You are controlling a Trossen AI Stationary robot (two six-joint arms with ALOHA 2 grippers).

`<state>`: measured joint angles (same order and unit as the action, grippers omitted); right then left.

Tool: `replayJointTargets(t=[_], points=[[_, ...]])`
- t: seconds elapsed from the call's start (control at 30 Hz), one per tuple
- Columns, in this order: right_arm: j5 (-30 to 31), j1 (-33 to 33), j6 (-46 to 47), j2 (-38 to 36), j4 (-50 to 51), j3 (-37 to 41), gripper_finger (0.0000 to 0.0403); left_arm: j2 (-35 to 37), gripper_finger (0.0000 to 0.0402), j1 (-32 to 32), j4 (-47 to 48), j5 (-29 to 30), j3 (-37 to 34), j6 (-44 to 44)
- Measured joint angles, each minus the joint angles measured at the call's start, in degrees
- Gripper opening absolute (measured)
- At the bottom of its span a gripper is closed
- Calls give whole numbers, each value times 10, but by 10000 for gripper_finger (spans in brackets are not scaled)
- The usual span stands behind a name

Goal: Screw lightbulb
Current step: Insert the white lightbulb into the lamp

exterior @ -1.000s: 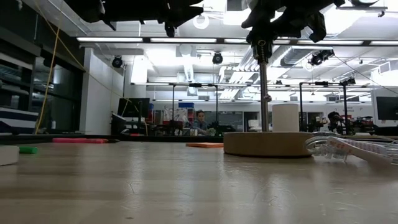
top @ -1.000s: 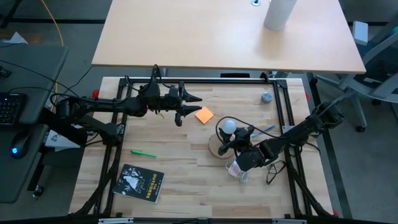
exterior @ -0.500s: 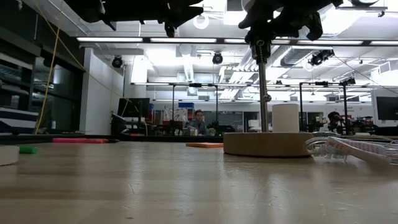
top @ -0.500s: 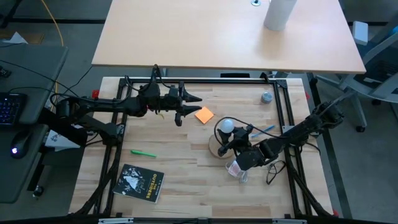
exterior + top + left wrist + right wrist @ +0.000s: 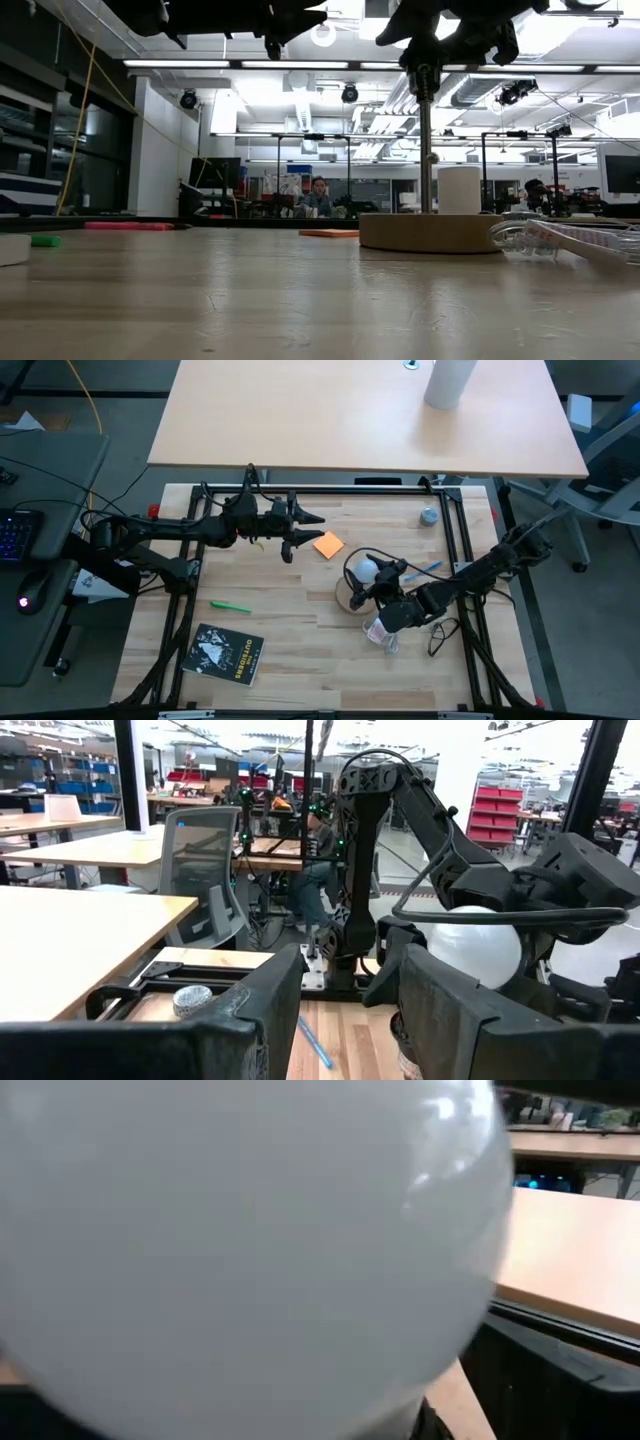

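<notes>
The white lightbulb [image 5: 367,568] sits on top of a thin upright post [image 5: 425,140]. The post rises from the tan round wooden disc [image 5: 430,232] at the table's middle right. In the right wrist view the lightbulb [image 5: 250,1250] fills nearly the whole picture. My right gripper [image 5: 378,574] reaches in level from the table's right, open, with one finger on either side of the globe [image 5: 475,945]. My left gripper [image 5: 305,532] hangs open and level above the table's far middle, pointing toward the lightbulb, with nothing between its fingers. My right gripper stands around the lightbulb's globe [image 5: 470,952], coming level from the table's right side. Whether either finger touches the glass, I cannot tell. The lightbulb stays upright on the post.
An orange note [image 5: 328,544] lies near the left gripper. A green marker [image 5: 230,605] and a black booklet [image 5: 228,655] lie at the near left. A see-through packet [image 5: 380,632] lies under the right arm. A blue pen [image 5: 428,568] and a small grey object [image 5: 429,516] lie at the far right.
My right gripper has opened: in the low view its fingers stand wider apart around the lightbulb than before. The lightbulb has stayed on the post.
</notes>
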<state>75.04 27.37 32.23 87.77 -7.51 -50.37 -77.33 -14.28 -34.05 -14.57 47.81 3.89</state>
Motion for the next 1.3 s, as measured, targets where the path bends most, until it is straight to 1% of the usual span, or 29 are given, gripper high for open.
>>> replayJointTargets(t=[0.43,0.67,0.87,1.03,1.1,1.2,1.3], points=[[3,0,-13,0,0,0,323,0,152,-11,5,0,0,-1],[0,10,-19,-9,-3,-1,323,17,152,-23,13,-1,0,-10],[25,17,-82,-35,-4,-1,323,31,152,-34,16,0,0,-10],[24,17,-102,-55,-5,-1,323,34,152,-34,18,0,0,-10],[18,17,-102,-57,-5,-1,323,35,152,-34,19,0,0,-10],[-10,14,-101,-57,-5,-1,323,35,152,-34,25,0,0,-6],[-38,6,-80,-57,-5,-1,323,35,152,-34,32,0,0,-5]])
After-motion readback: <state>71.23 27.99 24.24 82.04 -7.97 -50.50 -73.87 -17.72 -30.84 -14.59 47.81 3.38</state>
